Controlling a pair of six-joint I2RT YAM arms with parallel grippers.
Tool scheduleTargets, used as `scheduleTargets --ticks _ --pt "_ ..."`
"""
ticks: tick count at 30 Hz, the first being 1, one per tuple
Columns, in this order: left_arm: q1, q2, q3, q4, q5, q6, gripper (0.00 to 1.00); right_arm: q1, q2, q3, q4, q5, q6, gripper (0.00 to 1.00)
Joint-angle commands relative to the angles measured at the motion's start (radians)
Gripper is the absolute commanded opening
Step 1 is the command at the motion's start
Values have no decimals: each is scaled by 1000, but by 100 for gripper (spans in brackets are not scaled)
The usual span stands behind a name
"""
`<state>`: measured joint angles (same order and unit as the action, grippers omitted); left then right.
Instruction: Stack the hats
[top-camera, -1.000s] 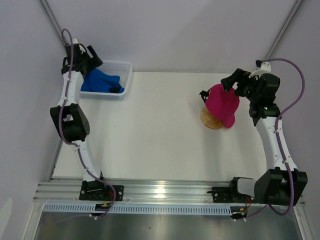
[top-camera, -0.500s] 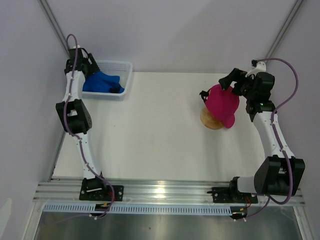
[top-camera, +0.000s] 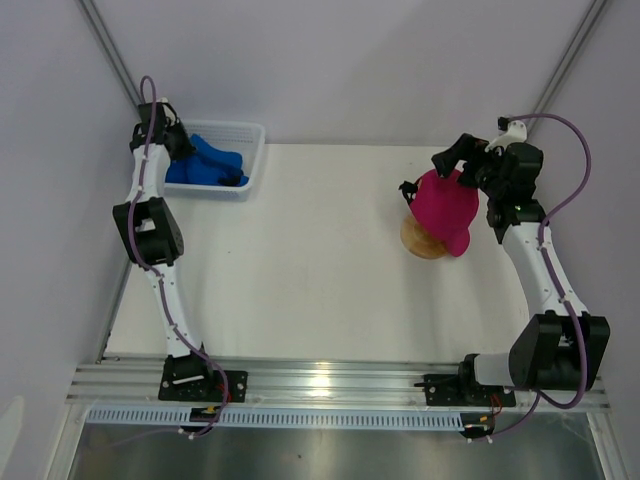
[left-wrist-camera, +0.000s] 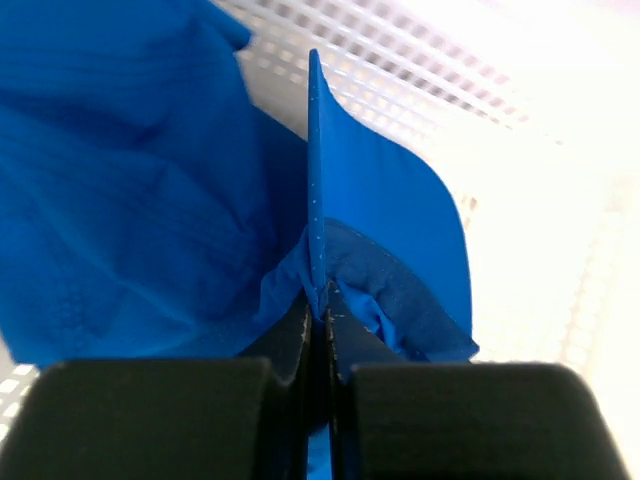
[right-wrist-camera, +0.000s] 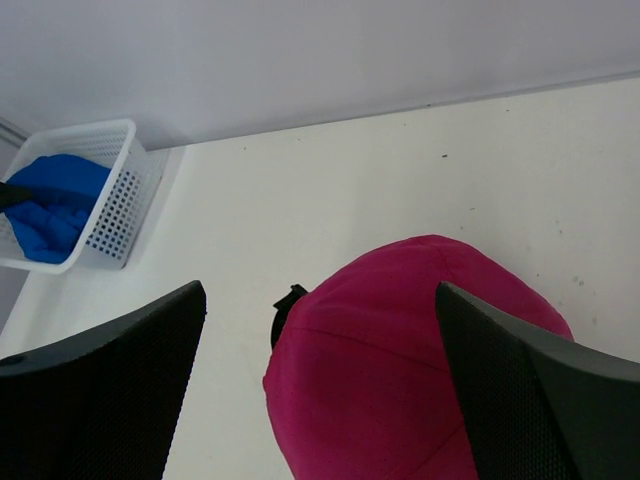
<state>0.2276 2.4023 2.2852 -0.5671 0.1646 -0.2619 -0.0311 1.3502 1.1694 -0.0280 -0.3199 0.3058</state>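
Observation:
A magenta-pink hat (top-camera: 447, 208) sits on a round wooden stand (top-camera: 418, 243) at the right of the table. My right gripper (top-camera: 462, 160) hovers open just behind and above it. In the right wrist view, both fingers of the right gripper (right-wrist-camera: 320, 300) stand wide apart over the pink hat (right-wrist-camera: 420, 370) without touching it. Blue hats (top-camera: 208, 165) lie bunched in the white basket (top-camera: 252, 150) at the back left. My left gripper (top-camera: 170, 142) reaches into the basket's left end. Up close, the left gripper (left-wrist-camera: 322, 318) is shut on the thin edge of a blue hat (left-wrist-camera: 385, 215).
The white mesh basket (right-wrist-camera: 122, 190) stands against the back wall at the table's left corner. The tent walls close in behind and at both sides. The pink hat's black strap (top-camera: 407, 190) sticks out to its left.
The left gripper went from open to shut, pinching the blue hat's edge inside the basket. The right gripper drifted slightly left above the pink hat and stayed open.

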Motion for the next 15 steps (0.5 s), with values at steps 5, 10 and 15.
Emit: scheduleTargets --ticks 5,10,15 --pt "-2 -213 -65 41 222 -37 1 28 -106 -25 131 -65 62 100" --pt "-37 -498 -162 117 292 -68 1 135 -141 -33 218 -148 111 99" --pt "-123 -676 -193 142 403 -70 1 278 -115 -8 299 -174 137 100"
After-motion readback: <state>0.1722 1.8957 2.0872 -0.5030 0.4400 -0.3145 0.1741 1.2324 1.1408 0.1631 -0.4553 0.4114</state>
